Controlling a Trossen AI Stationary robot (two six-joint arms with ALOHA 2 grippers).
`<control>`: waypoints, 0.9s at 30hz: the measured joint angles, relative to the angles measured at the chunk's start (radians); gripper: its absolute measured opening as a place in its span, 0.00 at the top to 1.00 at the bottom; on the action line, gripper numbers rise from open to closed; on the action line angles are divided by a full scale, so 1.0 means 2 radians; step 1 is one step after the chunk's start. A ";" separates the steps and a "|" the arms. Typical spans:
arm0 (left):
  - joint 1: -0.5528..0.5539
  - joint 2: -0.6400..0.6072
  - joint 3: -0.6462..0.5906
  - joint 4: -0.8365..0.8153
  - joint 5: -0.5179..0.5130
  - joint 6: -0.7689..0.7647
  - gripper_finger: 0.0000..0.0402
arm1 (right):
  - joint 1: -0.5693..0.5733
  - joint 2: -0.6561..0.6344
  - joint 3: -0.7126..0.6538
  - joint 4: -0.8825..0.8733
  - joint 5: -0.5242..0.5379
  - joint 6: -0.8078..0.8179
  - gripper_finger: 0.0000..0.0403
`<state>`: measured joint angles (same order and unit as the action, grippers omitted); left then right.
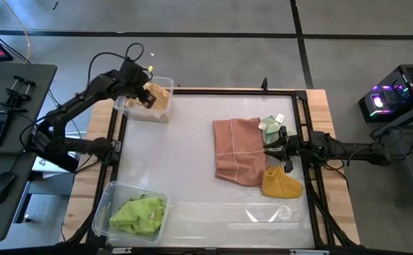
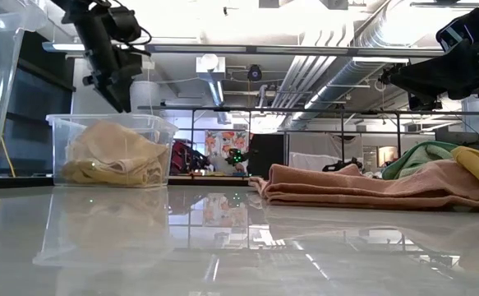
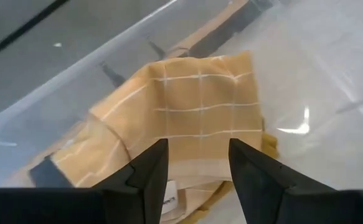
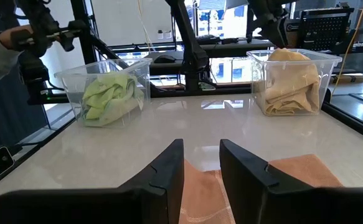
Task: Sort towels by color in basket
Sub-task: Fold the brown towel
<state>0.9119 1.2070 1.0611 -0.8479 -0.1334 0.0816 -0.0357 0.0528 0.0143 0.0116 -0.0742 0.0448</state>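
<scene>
Left claw (image 1: 147, 95): being held parted and empty above the far clear bin (image 1: 165, 83), where the tan checked towel (image 3: 197, 118) is lying. Right claw (image 4: 201, 163): being held parted, empty, over the pink-brown towel (image 1: 236, 149) on the desk (image 1: 185, 163). Mustard towel (image 1: 282, 183) beside it; lime towel (image 1: 138, 212) binned nearby.

I see a glossy white bench (image 1: 192, 142) in a black frame. At ten o'clock on it sits a clear bin (image 1: 165, 83) of tan checked cloth, at seven o'clock a clear bin (image 1: 107, 202) of lime cloth. Toward three o'clock lie a pink-brown towel (image 1: 236, 150), a mustard towel (image 1: 281, 184) and a sage towel (image 1: 270, 127), touching one another.
</scene>
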 joint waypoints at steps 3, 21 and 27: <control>-0.011 0.005 0.000 0.003 -0.021 0.000 0.63 | 0.000 0.000 0.000 0.000 0.000 0.000 0.76; -0.259 -0.070 -0.153 0.390 0.109 -0.049 0.69 | 0.000 0.000 0.000 0.000 0.000 0.000 0.76; -0.405 -0.056 -0.268 0.670 0.086 -0.028 0.69 | 0.000 0.000 0.000 0.000 0.000 0.000 0.76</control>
<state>0.1018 1.0943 0.5259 0.4927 0.0386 0.0246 -0.0360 0.0528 0.0140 0.0113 -0.0742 0.0445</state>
